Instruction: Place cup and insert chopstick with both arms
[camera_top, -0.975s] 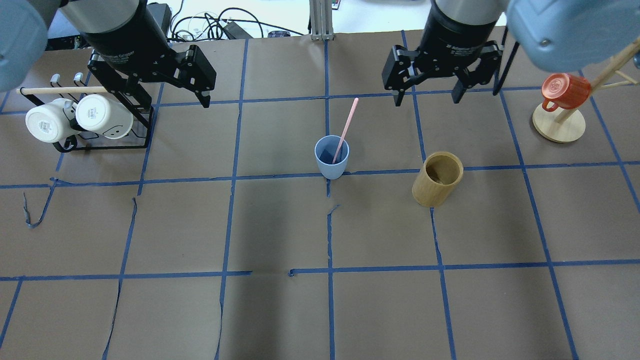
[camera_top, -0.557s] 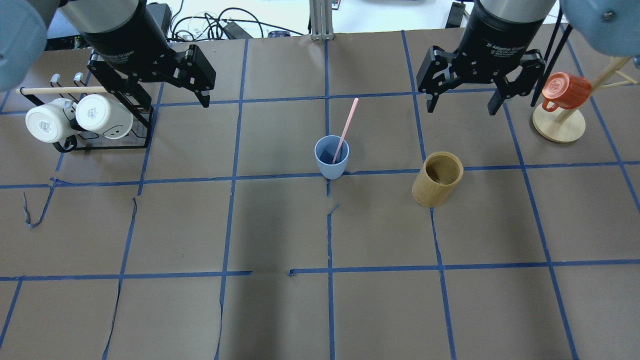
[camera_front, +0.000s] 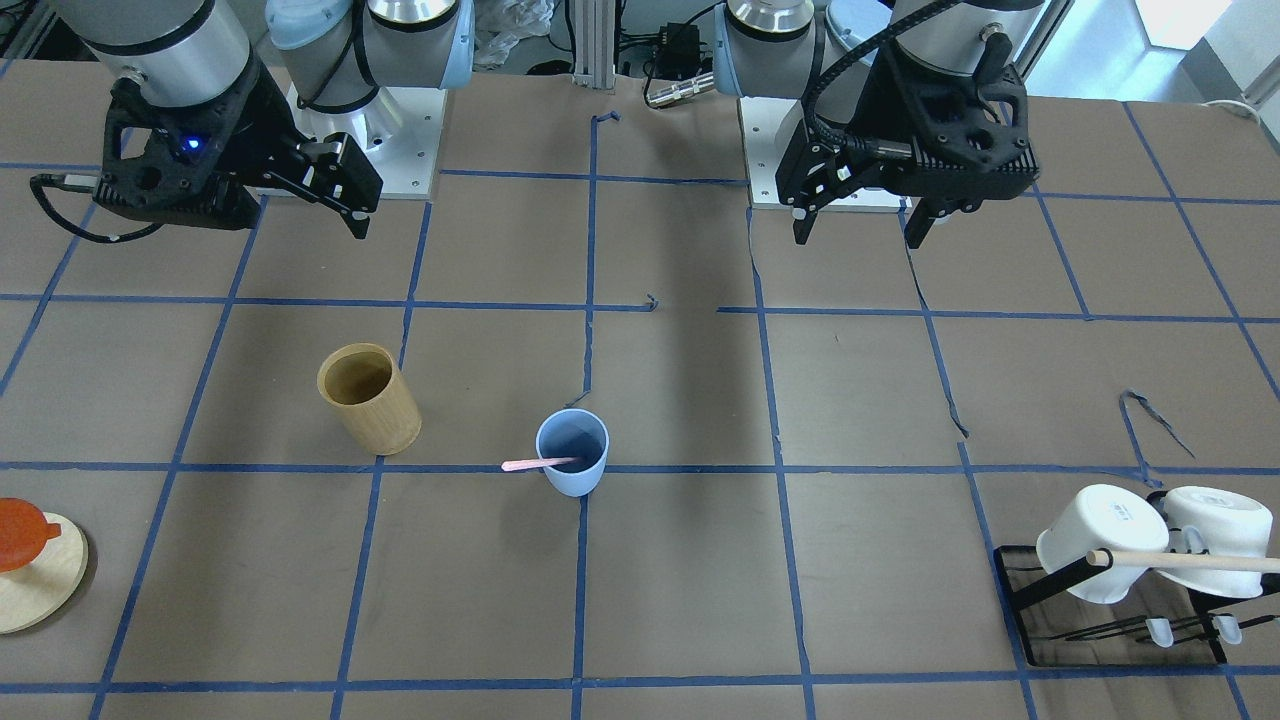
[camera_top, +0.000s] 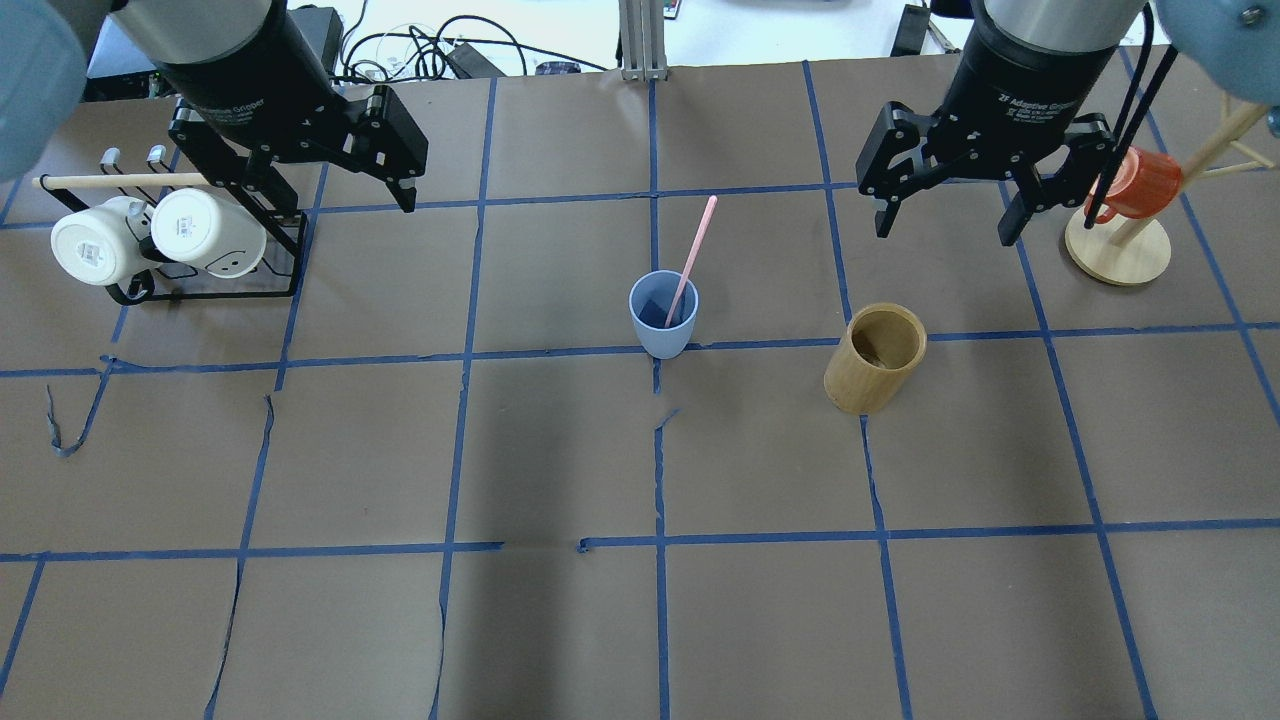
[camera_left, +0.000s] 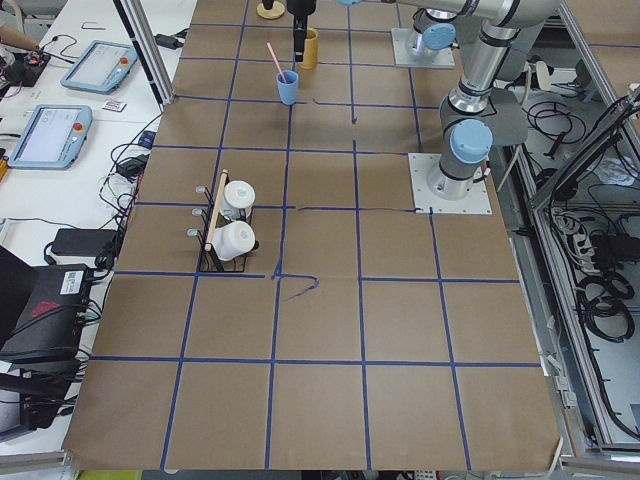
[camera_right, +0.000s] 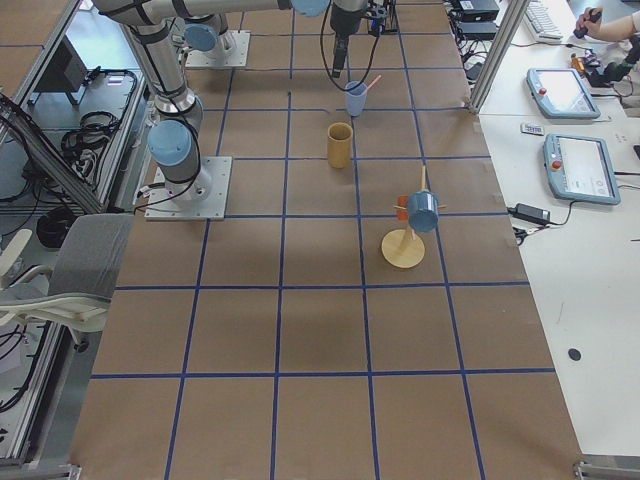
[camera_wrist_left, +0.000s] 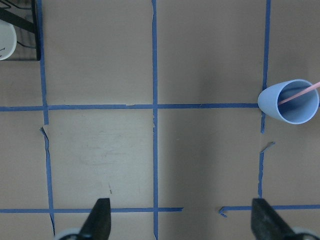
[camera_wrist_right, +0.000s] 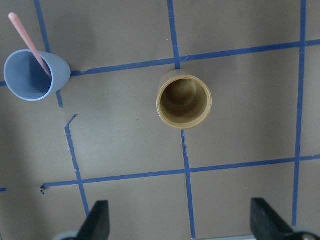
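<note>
My left end effector (camera_front: 858, 240) and right end effector (camera_top: 945, 235) are spread wide and empty. The blue cup (camera_top: 662, 325) stands up mid-frame on the bench (camera_top: 560, 620), so the pink chopstick (camera_top: 693, 250) leans inside.

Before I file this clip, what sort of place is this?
Probably a robotics lab: a paper-covered table taped into a blue grid, a robot arm bolted to a plate on it, and control tablets beside it.

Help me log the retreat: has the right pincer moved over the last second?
Yes. The right pincer shifted rightward, away from the pale blue plastic cup, toward the round wooden stand.
</note>
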